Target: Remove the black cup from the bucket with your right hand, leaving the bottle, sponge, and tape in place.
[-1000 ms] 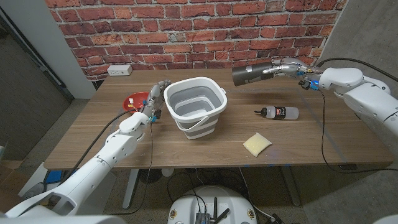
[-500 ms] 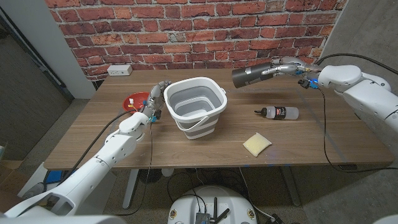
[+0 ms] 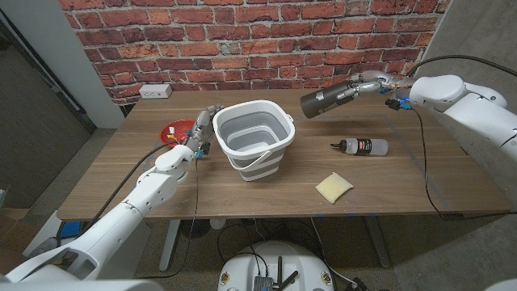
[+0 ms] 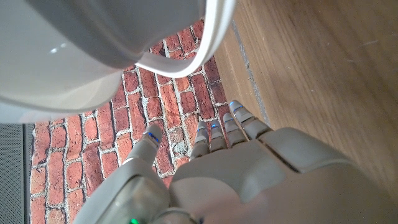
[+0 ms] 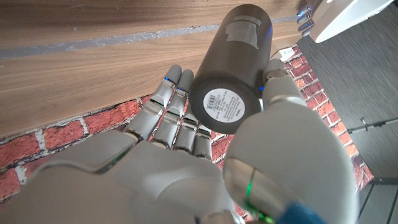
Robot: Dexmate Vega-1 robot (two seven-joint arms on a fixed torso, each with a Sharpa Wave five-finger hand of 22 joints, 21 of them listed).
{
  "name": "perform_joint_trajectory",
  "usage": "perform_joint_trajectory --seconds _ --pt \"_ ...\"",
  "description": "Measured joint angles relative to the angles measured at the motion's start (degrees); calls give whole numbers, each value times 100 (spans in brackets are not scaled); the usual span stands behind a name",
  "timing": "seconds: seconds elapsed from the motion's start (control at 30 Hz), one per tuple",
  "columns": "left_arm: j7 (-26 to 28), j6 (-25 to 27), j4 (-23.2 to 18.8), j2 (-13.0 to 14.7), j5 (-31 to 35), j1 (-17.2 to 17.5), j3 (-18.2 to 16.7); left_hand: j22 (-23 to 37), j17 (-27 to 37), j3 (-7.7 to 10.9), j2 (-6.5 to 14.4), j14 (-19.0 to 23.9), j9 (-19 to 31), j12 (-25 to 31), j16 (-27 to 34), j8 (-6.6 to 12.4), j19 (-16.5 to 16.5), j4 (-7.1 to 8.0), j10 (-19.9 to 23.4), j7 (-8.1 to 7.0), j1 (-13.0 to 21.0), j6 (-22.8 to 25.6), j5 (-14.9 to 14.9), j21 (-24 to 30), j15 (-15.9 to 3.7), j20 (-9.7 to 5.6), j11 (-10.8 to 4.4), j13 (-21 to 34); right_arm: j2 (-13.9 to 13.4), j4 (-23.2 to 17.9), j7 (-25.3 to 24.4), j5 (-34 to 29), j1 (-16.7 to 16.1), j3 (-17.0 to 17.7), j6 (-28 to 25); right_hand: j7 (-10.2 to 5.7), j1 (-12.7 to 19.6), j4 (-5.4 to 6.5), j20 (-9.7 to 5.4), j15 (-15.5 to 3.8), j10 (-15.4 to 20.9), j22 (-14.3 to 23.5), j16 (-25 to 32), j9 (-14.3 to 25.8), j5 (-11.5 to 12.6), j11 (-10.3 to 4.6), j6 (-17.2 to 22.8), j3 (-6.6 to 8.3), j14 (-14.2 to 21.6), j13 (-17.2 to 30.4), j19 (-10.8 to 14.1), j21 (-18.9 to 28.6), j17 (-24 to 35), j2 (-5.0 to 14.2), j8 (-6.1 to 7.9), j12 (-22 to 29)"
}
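My right hand (image 3: 373, 83) holds the black cup (image 3: 323, 100) in the air, to the right of the bucket (image 3: 252, 137) and above the back right of the table. The cup lies on its side with its mouth toward the bucket. In the right wrist view the cup (image 5: 233, 73) sits between thumb and fingers of my right hand (image 5: 205, 155), its labelled bottom facing the camera. The white and grey bucket looks empty inside. My left hand (image 3: 201, 132) stands by the bucket's left wall with fingers level and apart, holding nothing; in the left wrist view that hand (image 4: 205, 162) is beside the bucket wall (image 4: 93, 50).
A small bottle (image 3: 363, 146) with a black cap lies on its side right of the bucket. A yellow sponge (image 3: 334, 187) lies nearer the front edge. A red roll (image 3: 177, 129) sits behind my left hand. A power strip (image 3: 155, 91) lies at the back left.
My right hand has drawn back slightly toward the wall, and the cup has tilted a little, its mouth lower. The left hand and bucket have not moved.
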Motion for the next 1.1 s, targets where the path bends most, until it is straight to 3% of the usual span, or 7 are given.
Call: perform_joint_trajectory --seconds 0.53,0.6,0.8,0.9,0.93,1.1 --pt "-32 11 80 -42 -2 -43 38 0 0 0 0 0 0 0 0 0 0 0 0 0 0 0 0 0 0 0 0 0 -31 -271 500 -980 521 -386 -591 31 37 -2 1 -4 1 0 -40 0 -4 -1 31 -2 -3 1 1 0 0 -37 32 40" --pt "-27 11 80 -43 1 -43 38 0 0 0 0 0 0 0 0 0 0 0 0 0 0 0 0 0 0 0 0 0 -29 -345 613 -1149 738 -535 -672 31 36 -2 1 -3 1 0 -40 0 -6 -1 31 -2 -3 1 1 0 0 -36 32 40" --pt "-18 11 75 -46 3 -37 39 0 0 0 0 0 0 0 0 0 0 0 0 0 0 0 0 0 0 0 0 0 28 -400 938 -1529 1046 -745 -828 31 35 -8 1 -3 1 0 -40 0 -6 -1 31 -8 -3 1 1 0 0 -36 32 40" --pt "-19 11 74 -51 3 -36 43 0 0 -1 0 0 0 0 0 0 0 0 0 -16 0 16 0 0 0 0 0 0 28 -400 1068 -1683 1046 -745 -874 31 35 -8 1 -4 1 0 -40 0 -5 -1 31 -9 -3 15 1 0 -1 -35 32 40" --pt "-20 11 74 -52 3 -36 44 0 0 -1 0 0 0 0 0 0 0 0 0 -17 0 17 0 0 0 0 0 0 81 -401 1149 -1779 1217 -877 -899 31 35 -9 1 -4 1 0 -40 0 9 -1 31 -9 -3 35 1 0 0 -35 32 40" --pt "-31 11 89 -66 3 -45 55 0 0 -1 0 0 0 0 0 0 0 0 31 -17 0 17 0 0 0 0 31 0 185 -392 1405 -2139 1447 -1066 -986 31 33 -9 1 -4 14 0 -63 0 22 12 31 -9 -3 37 1 0 -1 -33 32 40"
